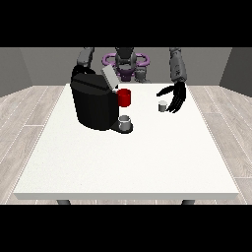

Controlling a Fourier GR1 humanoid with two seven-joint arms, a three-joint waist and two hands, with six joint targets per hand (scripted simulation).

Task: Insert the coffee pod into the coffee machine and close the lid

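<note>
Nearest you, the large white table (123,167) spreads wide, and everything on it sits toward its far half. Your black boxy coffee machine (93,103) stands at the far left of the tabletop, its grey lid (109,76) tilted up and open. On the machine's low front tray you see a small grey cup (125,121), and just above that, attached to the machine's right side, its red cylindrical pod holder. Your small pale coffee pod (162,105) rests upright on the table, well apart from the machine and to its right. Just beside the pod hangs the hand at the view's right (175,98), fingers spread and pointing down, not touching it. You can see only part of the other hand, below its grey arm (85,58) behind the machine
</note>
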